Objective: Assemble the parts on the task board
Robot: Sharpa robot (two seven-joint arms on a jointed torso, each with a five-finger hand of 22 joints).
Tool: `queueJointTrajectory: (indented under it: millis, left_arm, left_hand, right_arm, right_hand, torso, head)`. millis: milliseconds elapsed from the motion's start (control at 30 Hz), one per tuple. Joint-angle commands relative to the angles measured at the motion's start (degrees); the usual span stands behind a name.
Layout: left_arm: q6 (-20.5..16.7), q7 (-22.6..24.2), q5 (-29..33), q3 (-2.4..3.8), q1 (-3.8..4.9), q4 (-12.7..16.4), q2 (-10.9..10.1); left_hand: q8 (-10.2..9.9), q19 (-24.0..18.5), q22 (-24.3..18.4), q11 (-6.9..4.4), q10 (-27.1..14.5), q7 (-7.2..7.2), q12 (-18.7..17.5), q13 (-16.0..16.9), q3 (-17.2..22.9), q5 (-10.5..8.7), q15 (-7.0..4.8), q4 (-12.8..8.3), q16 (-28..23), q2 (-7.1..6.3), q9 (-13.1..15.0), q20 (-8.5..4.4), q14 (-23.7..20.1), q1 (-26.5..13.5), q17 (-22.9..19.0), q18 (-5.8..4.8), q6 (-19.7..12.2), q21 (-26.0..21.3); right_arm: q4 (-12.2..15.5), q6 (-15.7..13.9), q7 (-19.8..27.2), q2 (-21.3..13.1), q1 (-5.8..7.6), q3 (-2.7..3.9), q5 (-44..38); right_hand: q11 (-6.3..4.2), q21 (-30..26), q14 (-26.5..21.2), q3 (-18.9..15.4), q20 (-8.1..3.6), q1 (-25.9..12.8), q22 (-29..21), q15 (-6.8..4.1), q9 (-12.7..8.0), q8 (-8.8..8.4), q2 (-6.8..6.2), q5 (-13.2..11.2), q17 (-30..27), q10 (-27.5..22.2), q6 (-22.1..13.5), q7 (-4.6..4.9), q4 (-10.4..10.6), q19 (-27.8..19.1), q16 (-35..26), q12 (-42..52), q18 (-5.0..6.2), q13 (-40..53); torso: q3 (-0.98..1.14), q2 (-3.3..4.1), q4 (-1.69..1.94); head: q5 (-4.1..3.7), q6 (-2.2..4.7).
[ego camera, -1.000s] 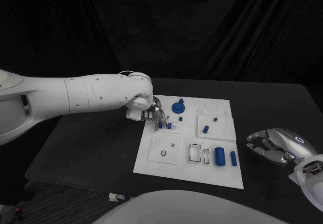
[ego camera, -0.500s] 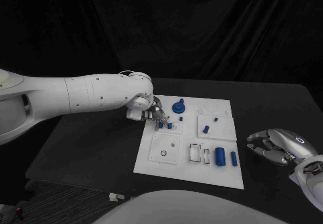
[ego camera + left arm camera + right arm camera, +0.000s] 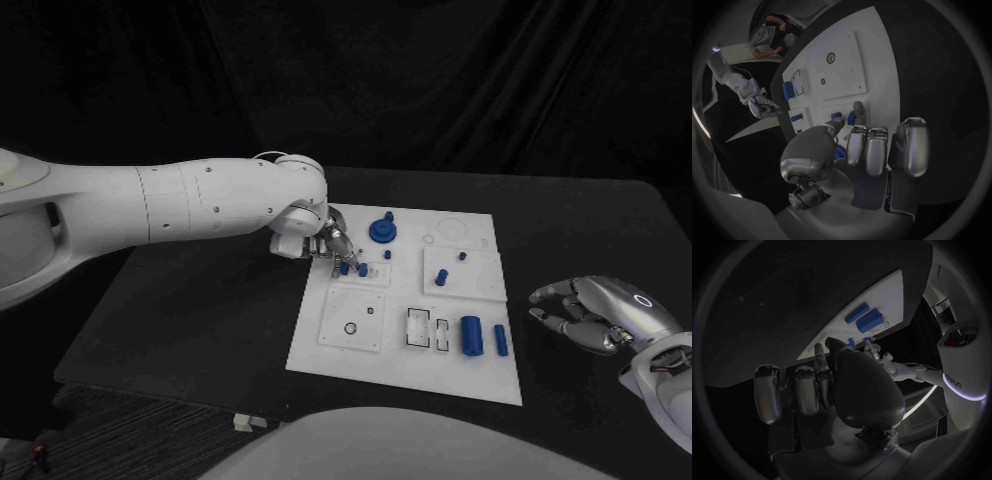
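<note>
Left hand (image 3: 326,243) pinches a small blue peg (image 3: 345,267) on the task board (image 3: 407,358); right hand (image 3: 594,313), curled and holding nothing, hovers beside the board.

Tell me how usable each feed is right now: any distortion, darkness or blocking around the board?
Head view: dim but undistorted, the task board stands out against the black table, and the left hand covers part of its far-left corner. Left wrist view: fisheye bends the board's edges, and the hand's own fingers block the middle. Right wrist view: very dark, with the right hand filling the centre.
</note>
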Motion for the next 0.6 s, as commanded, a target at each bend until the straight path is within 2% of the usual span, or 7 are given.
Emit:
queueJointTrajectory:
  millis: [33, 200, 600]
  left_arm:
    - [-0.9, 0.2, -0.5, -0.27, -0.4, -0.1, -0.1]
    - [-1.7, 0.4, -0.5, -0.27, -0.4, 0.3, -0.4]
    - [-3.7, 1.1, -0.6, -0.25, -0.3, 1.5, -1.2]
  left_hand:
    - [0.4, 0.9, 12.0, -0.03, 2.3, 0.31, 0.1, 12.1, 0.0, 0.59, 0.02, 0.1, -0.3, -0.01, 0.4, 0.1, 6.0, 0.7, 15.1, 1.08, -0.5, -0.1]
    - [0.7, 0.9, 12.0, -0.14, 2.2, 0.18, 0.0, 12.0, 0.2, 1.24, -0.06, -0.2, -0.3, -0.04, 0.7, 0.04, 6.0, 1.2, 15.1, 1.08, -0.3, -0.1]
    - [0.9, 1.0, 12.0, -0.23, 2.3, 0.06, 0.1, 12.1, 0.1, 1.15, -0.13, -0.1, -0.3, -0.11, 0.7, -0.01, 6.0, 1.1, 15.1, 1.06, 0.3, 0.0]
  right_arm:
    - [0.0, 0.2, -0.8, -0.1, -0.14, 0.02, -0.2]
    - [0.0, 0.1, -0.7, 0.0, -0.15, 0.02, -0.2]
    - [-0.3, 0.0, -0.7, 0.2, -0.16, 0.02, -0.2]
  right_hand:
    - [0.14, -0.2, 6.1, 0.4, -0.31, 0.4, 13.8, -0.27, 0.0, -0.12, -0.1, 0.3, 15.1, 6.0, 0.5, 0.04, -0.1, 3.4, 0.2, 0.1, 0.52, 15.1]
    - [0.14, -0.2, 6.1, 0.4, -0.31, 0.4, 13.8, -0.27, 0.0, -0.12, -0.1, 0.3, 15.1, 6.0, 0.5, 0.04, -0.1, 3.4, 0.2, 0.1, 0.52, 15.1]
    - [0.14, -0.2, 6.1, 0.4, -0.31, 0.4, 13.8, -0.27, 0.0, -0.12, -0.1, 0.3, 15.1, 6.0, 0.5, 0.04, -0.1, 3.4, 0.2, 0.1, 0.52, 15.1]
  torso:
    - [0.01, -0.04, -0.02]
    - [0.02, -0.06, -0.04]
    - [0.03, -0.07, -0.06]
  head:
    - [-0.03, 0.0]
    - [-0.05, 0.0]
    - [-0.2, 0.0]
